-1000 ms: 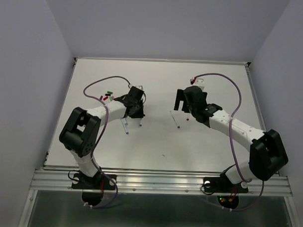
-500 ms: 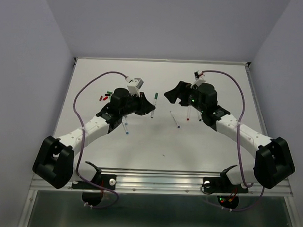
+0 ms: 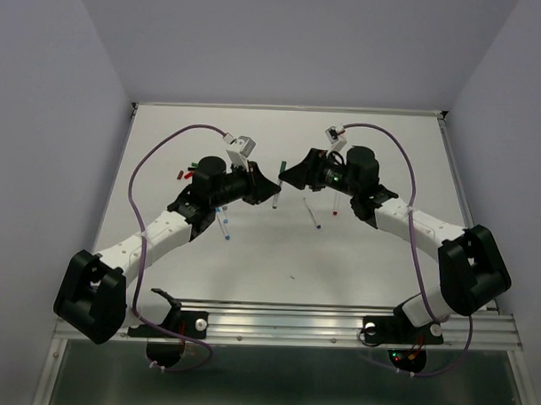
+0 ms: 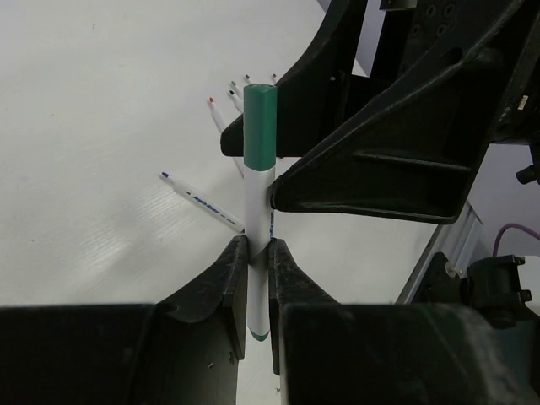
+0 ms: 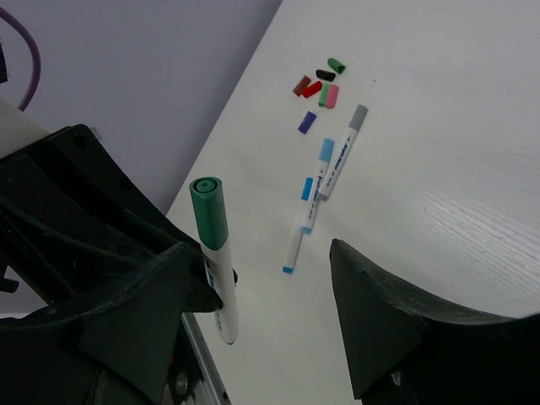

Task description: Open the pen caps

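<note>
The left arm and the right arm stretched inward with their wrists close together, the left fingers pinched shut on a pen, while the right fingers stood apart, one just beside its green cap.

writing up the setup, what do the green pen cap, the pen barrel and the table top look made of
Green pen cap: smooth opaque plastic, soft sheen along its edge.
Pen barrel: likely white plastic, smooth, slightly glossy.
Table top: matt white board with fine ridged grain; material unclear.
</note>
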`<state>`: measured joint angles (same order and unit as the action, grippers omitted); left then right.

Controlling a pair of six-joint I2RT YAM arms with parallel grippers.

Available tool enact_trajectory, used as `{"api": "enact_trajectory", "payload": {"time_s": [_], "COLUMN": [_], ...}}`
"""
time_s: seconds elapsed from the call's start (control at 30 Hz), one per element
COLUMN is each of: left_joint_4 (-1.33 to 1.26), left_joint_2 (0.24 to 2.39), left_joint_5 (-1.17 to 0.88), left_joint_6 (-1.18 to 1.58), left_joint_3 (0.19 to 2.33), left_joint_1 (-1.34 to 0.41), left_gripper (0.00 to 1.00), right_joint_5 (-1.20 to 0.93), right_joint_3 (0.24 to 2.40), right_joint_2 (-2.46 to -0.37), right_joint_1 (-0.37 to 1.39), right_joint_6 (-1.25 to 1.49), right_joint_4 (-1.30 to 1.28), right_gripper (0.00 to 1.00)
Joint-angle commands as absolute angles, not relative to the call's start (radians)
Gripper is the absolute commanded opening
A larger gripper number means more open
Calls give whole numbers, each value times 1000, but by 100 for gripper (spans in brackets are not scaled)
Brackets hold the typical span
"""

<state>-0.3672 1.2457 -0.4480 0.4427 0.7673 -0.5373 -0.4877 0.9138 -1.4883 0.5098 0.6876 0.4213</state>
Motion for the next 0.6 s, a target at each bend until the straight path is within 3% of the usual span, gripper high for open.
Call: {"api": "enact_trajectory", "payload": {"time_s": [0.0, 0.23, 0.33, 0.4, 0.57], "left_joint_4": [-429, -433, -433, -434, -437], "left_joint_2": [1218, 1236, 1235, 1230, 1227], "left_joint_5": [-483, -509, -506, -509, -526], "left_joint_6": [443, 454, 457, 456, 462], "left_joint_3": [781, 779, 776, 775, 766], "left_joint_1": [-545, -546, -548, -548, -551], "left_gripper": [0, 0, 0, 0, 0], "right_joint_5": [-549, -546, -543, -543, -546], "right_joint_3": [965, 974, 983, 986, 996], "right_joint_2": [-1483, -1493, -1499, -1503, -1519], "right_joint_1": [506, 506, 506, 506, 506], "right_joint_6": [704, 713, 715, 716, 729], "right_joint_4": [535, 561, 563, 568, 592], "right_gripper": [71, 65, 49, 46, 27]}}
